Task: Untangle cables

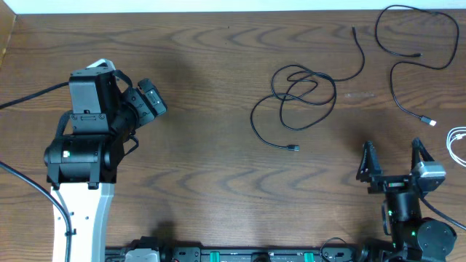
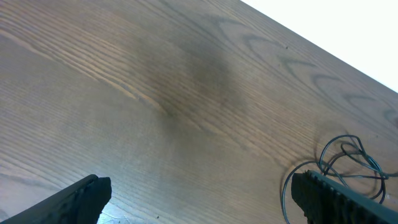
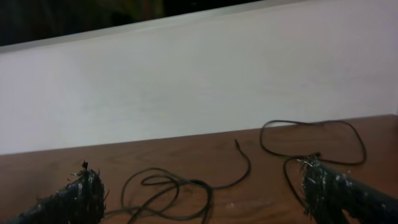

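- While both claws stand wide open and empty, nothing on the table (image 1: 204,167) is being touched. The right claw (image 1: 392,147) sits near the front edge, and the left claw (image 1: 149,98) hangs well off to the other side over bare wood.
- Nearest the right claw, a white cable (image 1: 456,142) curls at the table's right edge, partly cut off from view.
- Mid-table lies a black cable (image 1: 304,81) looped over itself several times. One plug end rests at the front of the heap and the other tail trails towards the back.
- Farthest back, in the right corner, a second black cable (image 1: 393,84) runs in one big open loop, apart from the tangle as far as I can see.
- To my eye these are light, limp cords. They should flop and drag rather than hold a shape, and they look thin enough to slip out of a loose pinch.
- I'd take the tangled one by a free tail just behind its plug, where nothing crosses it, and draw it out slowly. Grabbing at the crossings would likely pull the loops tighter.
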